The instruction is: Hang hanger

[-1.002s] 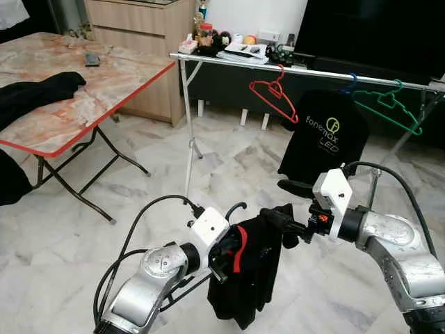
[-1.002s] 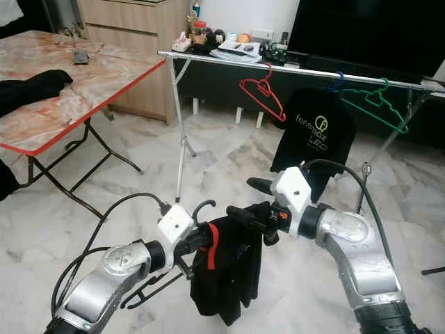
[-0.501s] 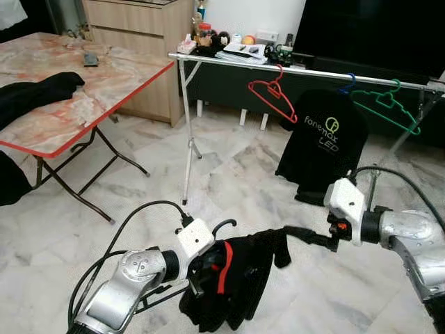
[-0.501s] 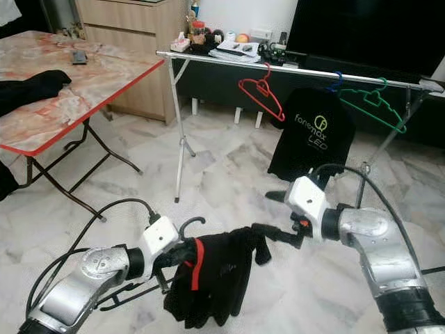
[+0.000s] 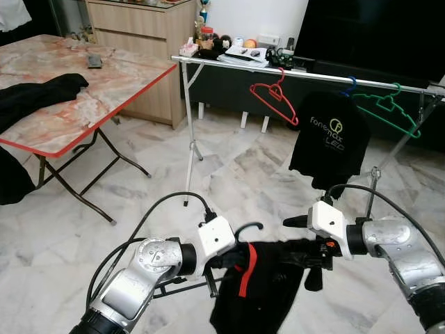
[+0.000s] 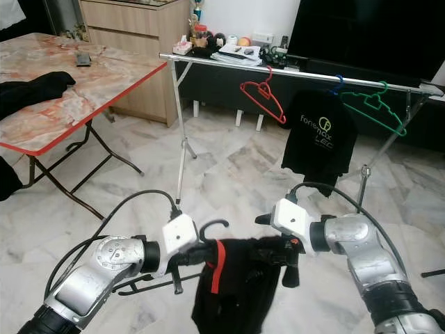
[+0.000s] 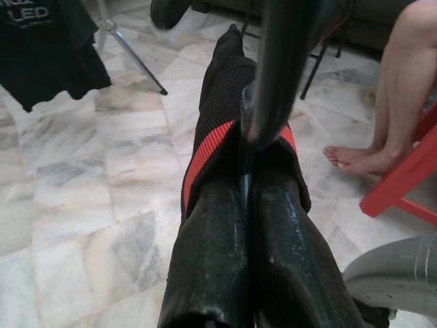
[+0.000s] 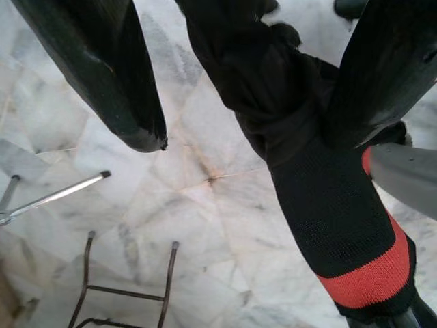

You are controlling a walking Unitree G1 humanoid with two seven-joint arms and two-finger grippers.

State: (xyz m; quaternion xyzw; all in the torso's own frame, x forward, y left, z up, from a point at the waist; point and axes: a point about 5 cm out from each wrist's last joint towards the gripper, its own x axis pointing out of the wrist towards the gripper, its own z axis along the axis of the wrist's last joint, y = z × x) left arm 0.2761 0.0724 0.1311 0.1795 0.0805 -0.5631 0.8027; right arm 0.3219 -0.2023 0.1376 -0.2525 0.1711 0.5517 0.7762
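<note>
Hanger [image 5: 248, 228] with black garment [image 5: 259, 292] — left gripper [image 5: 224, 261] jaws clamped at its neck for carrying; right gripper [image 5: 300, 254] jaws apart, steadying from 3 o'clock.

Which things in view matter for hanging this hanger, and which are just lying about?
For the job:
- black hanger hook, pinched by the left gripper
- black garment on it, right gripper open around the cloth
- clothes rail

Lying about:
- red hanger, green hanger, black T-shirt on the rail
- folding table with dark clothes
- a person's bare feet
</note>
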